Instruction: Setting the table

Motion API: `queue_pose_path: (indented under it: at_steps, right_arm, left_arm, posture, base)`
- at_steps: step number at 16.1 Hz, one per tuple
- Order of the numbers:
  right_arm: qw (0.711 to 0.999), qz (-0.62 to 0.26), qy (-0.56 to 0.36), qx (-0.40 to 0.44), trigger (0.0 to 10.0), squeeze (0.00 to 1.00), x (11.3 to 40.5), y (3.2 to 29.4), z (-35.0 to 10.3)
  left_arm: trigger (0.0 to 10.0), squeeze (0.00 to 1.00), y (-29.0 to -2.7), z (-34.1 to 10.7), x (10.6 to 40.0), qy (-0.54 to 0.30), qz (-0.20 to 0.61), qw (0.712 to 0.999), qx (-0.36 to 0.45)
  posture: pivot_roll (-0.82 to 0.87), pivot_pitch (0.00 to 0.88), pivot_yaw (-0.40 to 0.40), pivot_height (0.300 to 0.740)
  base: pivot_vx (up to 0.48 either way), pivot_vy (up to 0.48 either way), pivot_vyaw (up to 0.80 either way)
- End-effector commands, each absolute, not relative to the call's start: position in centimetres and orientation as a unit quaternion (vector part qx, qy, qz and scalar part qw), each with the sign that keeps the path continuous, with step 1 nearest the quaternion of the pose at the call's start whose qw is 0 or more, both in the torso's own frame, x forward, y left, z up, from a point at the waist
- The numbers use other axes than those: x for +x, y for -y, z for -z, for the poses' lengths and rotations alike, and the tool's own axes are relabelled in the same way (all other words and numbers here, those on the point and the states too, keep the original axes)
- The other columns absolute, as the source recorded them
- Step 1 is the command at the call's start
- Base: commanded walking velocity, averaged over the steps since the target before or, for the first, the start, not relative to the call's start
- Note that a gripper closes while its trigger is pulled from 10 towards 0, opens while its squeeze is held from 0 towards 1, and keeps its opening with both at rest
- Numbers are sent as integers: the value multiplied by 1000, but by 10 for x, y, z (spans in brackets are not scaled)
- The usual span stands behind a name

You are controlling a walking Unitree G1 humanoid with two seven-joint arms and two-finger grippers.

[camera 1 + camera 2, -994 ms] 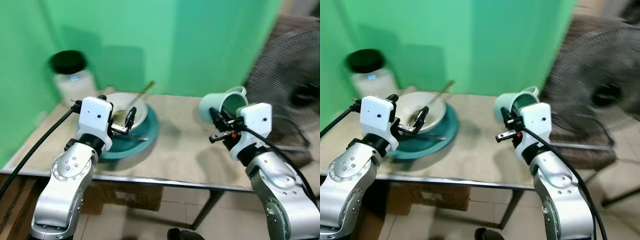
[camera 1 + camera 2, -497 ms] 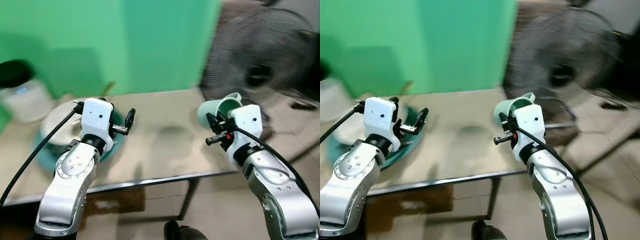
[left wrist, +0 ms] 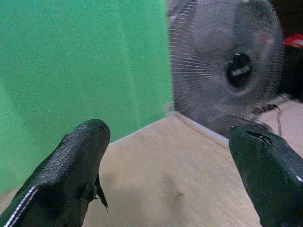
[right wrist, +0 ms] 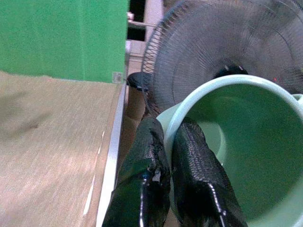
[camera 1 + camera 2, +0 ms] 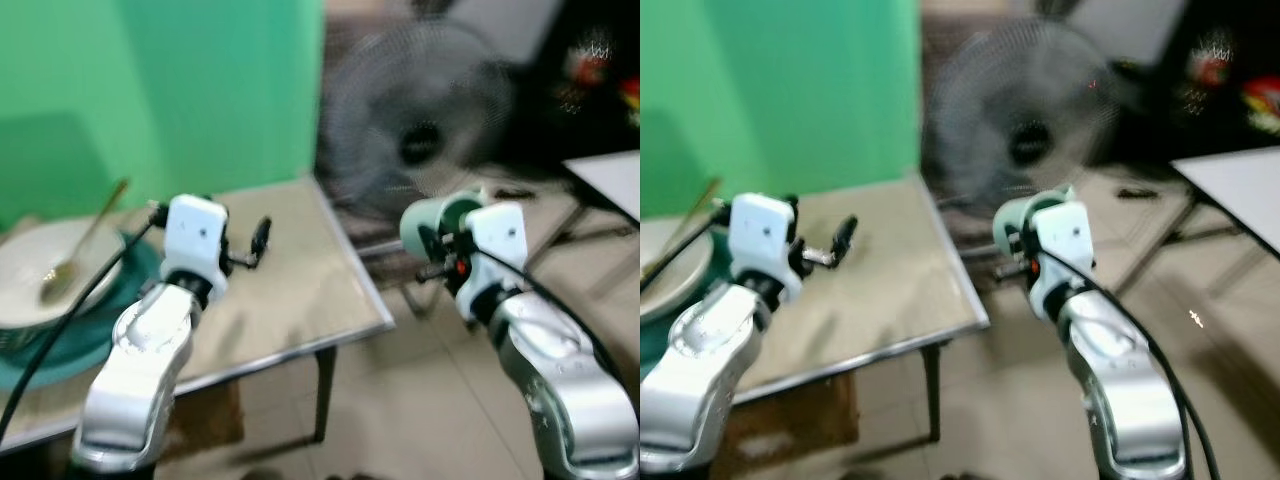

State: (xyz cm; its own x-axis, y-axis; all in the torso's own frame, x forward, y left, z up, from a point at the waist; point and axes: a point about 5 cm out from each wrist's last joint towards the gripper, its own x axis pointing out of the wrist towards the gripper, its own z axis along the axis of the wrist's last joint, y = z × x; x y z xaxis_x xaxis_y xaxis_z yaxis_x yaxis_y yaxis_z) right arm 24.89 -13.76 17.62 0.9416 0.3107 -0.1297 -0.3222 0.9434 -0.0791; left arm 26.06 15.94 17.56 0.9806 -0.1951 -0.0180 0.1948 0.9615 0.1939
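Mug (image 4: 241, 156): pale mint green, smooth glossy plastic, round open mouth, deep hollow interior. Rim clamped between the textured black fingers (image 4: 147, 161) of the right tool (image 4: 168, 142), one inside, one outside, held beyond the worktop (image 5: 290, 280) edge. Left tool (image 3: 175, 156): spread wide, empty, over the matte tan worktop.

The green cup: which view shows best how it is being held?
The right wrist view: the green cup is close and sharp, its rim pinched between the right gripper's fingers, one inside and one outside. Both eye views show it small and blurred beyond the table edge.
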Motion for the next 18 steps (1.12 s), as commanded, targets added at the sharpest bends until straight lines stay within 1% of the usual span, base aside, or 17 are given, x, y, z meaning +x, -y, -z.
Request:
queue_pose_path:
  at_steps: [1,5,8,12,15,18]
  right_arm:
    - [986,-151,-57,-52,10000,0,249,143,-179]
    - [989,-122,-64,-61,10000,0,249,150,-175]
    - [991,-86,-73,-70,10000,0,247,160,-171]
    - [991,-74,-86,-72,10000,0,237,158,-165]
    - [991,-63,-83,-79,10000,0,241,163,-168]
    - [990,-63,-77,-98,10000,0,245,163,-168]
  left_arm:
    - [10000,0,-156,-179,262,8,104,989,100]
    - [10000,0,-155,-178,264,5,108,989,99]
    - [10000,0,-158,-175,266,-3,106,989,106]
    - [10000,0,-162,-175,269,5,102,989,107]
    - [10000,0,-152,-178,273,13,119,988,94]
    - [10000,0,-156,-176,272,18,108,990,94]
  posture:
    - [87,0,-22,740]
    - [77,0,-11,740]
    - [65,0,-1,740]
    - [55,0,0,740]
    - [56,0,-2,740]
    - [61,0,-7,740]
  base:
    - [0,0,-800]
    - [0,0,-800]
    - [0,0,-800]
    - [0,0,-800]
    - [0,0,-788]
    - [0,0,-788]
